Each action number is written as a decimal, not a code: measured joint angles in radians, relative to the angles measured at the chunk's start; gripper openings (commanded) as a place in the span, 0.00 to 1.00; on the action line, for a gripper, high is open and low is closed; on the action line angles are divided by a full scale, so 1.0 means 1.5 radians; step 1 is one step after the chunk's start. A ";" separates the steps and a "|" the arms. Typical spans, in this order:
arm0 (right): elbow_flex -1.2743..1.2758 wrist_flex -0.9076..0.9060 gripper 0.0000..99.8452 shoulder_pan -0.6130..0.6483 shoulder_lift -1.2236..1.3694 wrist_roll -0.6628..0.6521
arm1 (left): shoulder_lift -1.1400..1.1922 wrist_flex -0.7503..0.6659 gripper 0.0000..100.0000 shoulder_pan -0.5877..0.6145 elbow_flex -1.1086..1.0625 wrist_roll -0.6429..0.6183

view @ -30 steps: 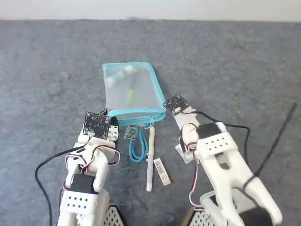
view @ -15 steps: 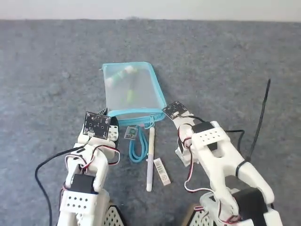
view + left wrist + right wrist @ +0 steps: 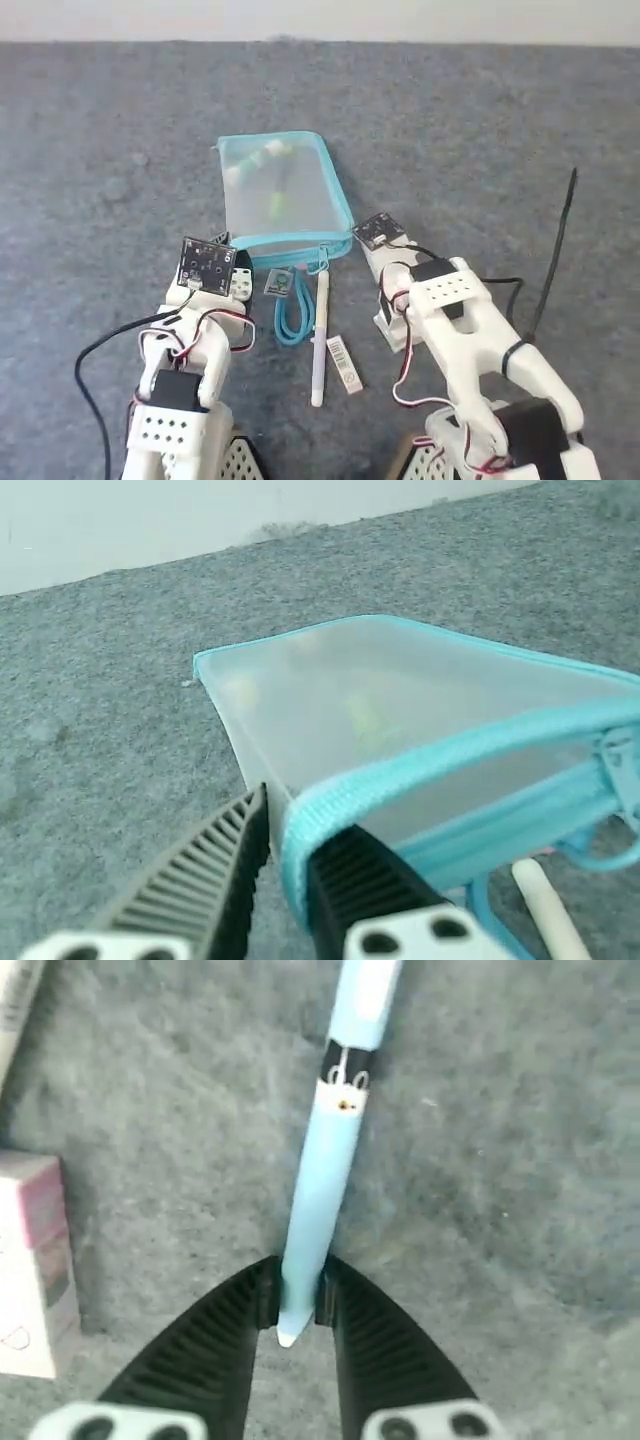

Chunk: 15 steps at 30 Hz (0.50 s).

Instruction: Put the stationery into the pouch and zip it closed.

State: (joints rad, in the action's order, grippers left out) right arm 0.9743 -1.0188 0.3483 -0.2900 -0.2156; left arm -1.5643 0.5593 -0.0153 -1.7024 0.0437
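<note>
Pouch (image 3: pixel 283 190), translucent with teal trim, lies on the grey mat (image 3: pixel 480 130) ahead of both arms with a few items showing inside; the left gripper (image 3: pixel 285 825) is clamped on its teal zipper edge. Right gripper (image 3: pixel 297 1285) pinches the end of a light-blue pen (image 3: pixel 325 1175), a pink-and-white eraser (image 3: pixel 35 1260) just beside it. A white pen (image 3: pixel 319 340) lies on the mat near the zipper end.

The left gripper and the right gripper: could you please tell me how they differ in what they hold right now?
The left gripper is shut on the turquoise zip edge of the pouch; the right gripper is shut on the tip of a light blue pen. The pouch edge bends off to one side of the left gripper, while the pen runs straight out from the right gripper. Both have black ribbed fingers.
</note>
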 measured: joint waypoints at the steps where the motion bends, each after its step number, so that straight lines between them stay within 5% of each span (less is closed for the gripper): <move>1: 0.000 0.000 0.01 -0.005 0.000 0.000 | 0.000 0.000 0.01 0.000 0.000 0.000; 15: 0.000 -0.025 0.01 -0.017 -0.025 0.002 | 0.000 0.000 0.01 0.000 0.000 0.000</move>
State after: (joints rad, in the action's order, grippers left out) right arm 0.9743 -1.0556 0.3222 -0.3268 -0.2125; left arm -1.5643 0.5593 -0.0153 -1.7024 0.0437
